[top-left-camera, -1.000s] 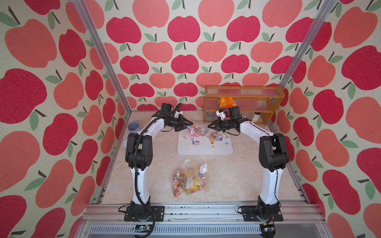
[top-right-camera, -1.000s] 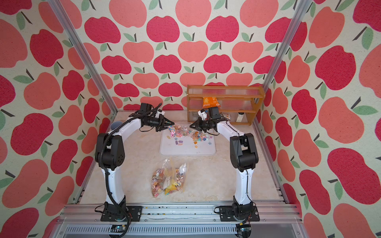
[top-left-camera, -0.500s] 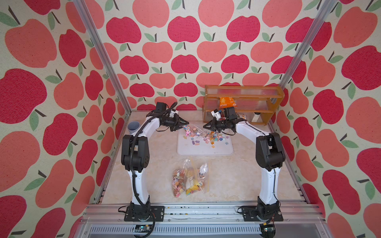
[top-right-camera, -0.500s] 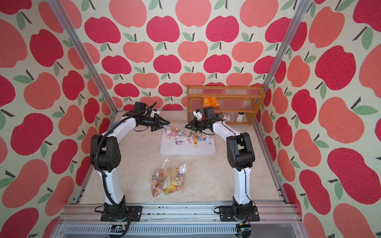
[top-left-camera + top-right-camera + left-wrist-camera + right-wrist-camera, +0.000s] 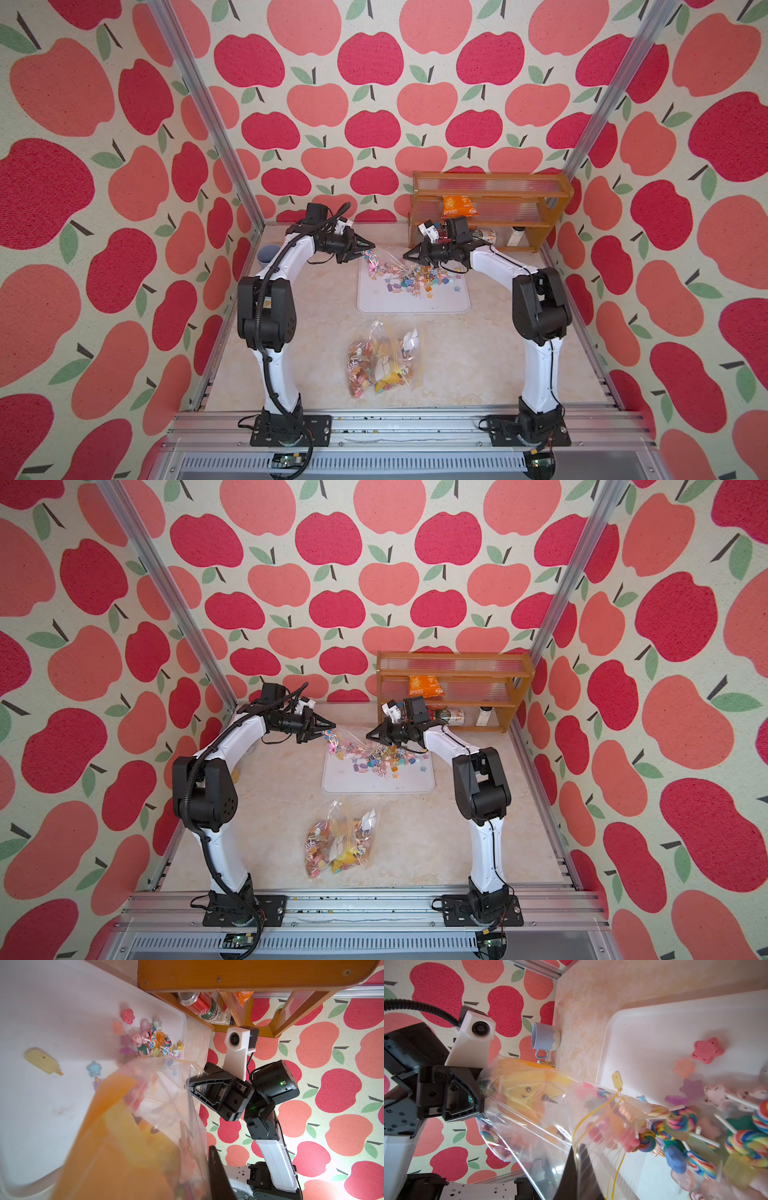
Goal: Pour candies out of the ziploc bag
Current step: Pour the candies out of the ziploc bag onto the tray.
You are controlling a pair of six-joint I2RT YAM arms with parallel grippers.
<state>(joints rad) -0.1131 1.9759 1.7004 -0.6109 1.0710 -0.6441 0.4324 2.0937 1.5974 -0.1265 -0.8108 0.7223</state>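
A clear ziploc bag (image 5: 388, 258) (image 5: 351, 737) hangs over the back of a white tray (image 5: 411, 306) (image 5: 374, 786), held between my two grippers. My left gripper (image 5: 371, 248) (image 5: 332, 723) (image 5: 198, 1151) is shut on one of the bag's corners. My right gripper (image 5: 406, 255) (image 5: 368, 735) (image 5: 577, 1150) is shut on the edge with the yellow zip line. Candies (image 5: 415, 280) (image 5: 378, 761) (image 5: 149, 1041) (image 5: 685, 1126) lie loose on the tray below the bag's mouth, and more remain inside the ziploc bag (image 5: 539, 1126) (image 5: 158, 1093) beside a yellow item with a face (image 5: 525, 1091).
A second bag full of sweets (image 5: 384, 361) (image 5: 340, 841) lies on the table in front of the tray. A wooden shelf (image 5: 490, 193) at the back right holds an orange snack packet (image 5: 457, 207) and a can (image 5: 484, 236). A blue cup (image 5: 268, 253) (image 5: 544, 1040) stands by the left wall.
My right gripper has shifted a little left, toward the left gripper. Both keep their hold on the bag over the tray.
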